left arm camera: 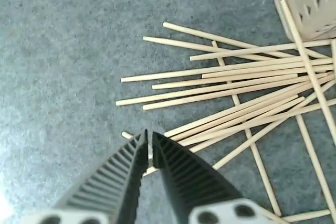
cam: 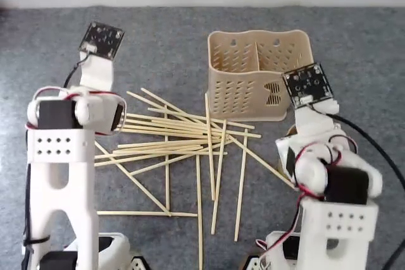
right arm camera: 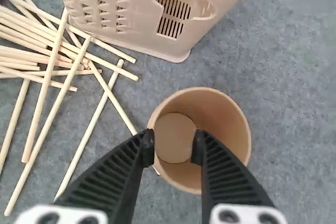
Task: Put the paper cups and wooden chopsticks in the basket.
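Starting at the near edge of the grey worktop (cam: pixel 354 42), high view as the dial: left arm (cam: pixel 60 137) stands at 8 o'clock, right arm (cam: pixel 329 188) at 4 o'clock. Left jaws point down at the covering on the 9 o'clock fringe of the stick pile, drawn to a thin slit with nothing gripped; one stick end lies just under the tips, contact cannot be told. Right jaws stand moderately parted over the mouth of a paper cup (right arm camera: pixel 210 114), tips about level with its near rim; whether they touch the rim cannot be told, and nothing is held. The cup stands upright, mouth up, at about 3 o'clock, just beside the basket's front right corner and apart from it. Wooden chopsticks (cam: pixel 183 137) lie loose and crossed from 6 o'clock through the centre toward 9 o'clock, most fanned side to side, several lying lengthwise toward the arms. From the left wrist the fan (left arm camera: pixel 236 82) runs on toward the basket. Farthest off, at 1 o'clock, the beige slotted basket (cam: pixel 253 77) stands upright, with two compartments side by side. A few sticks (right arm camera: pixel 42 56) reach its front left corner, one resting against the wall there.
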Action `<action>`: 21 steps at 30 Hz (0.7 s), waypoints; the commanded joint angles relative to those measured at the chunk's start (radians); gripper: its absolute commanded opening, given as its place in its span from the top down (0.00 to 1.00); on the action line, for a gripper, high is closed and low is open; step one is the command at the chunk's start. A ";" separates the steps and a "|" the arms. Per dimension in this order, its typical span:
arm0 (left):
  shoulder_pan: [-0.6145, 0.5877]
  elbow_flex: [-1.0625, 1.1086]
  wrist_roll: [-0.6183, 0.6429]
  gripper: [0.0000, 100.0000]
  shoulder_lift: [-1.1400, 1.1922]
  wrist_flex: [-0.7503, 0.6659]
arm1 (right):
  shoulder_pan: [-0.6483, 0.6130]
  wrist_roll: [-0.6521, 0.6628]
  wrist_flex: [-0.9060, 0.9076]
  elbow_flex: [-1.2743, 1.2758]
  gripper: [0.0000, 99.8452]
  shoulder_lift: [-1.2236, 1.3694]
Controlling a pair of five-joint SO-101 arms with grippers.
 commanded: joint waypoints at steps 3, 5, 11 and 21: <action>-0.006 0.119 -0.012 0.99 -0.091 -0.087 | 0.005 0.006 -0.054 -0.003 0.85 0.097; -0.006 0.165 -0.014 0.99 -0.109 -0.114 | 0.007 0.005 -0.054 -0.003 0.85 0.147; -0.005 0.266 -0.014 0.99 -0.132 -0.161 | 0.005 0.002 -0.054 -0.003 0.85 0.295; -0.006 0.346 -0.054 0.99 -0.132 -0.193 | 0.005 0.005 -0.087 0.040 0.97 0.389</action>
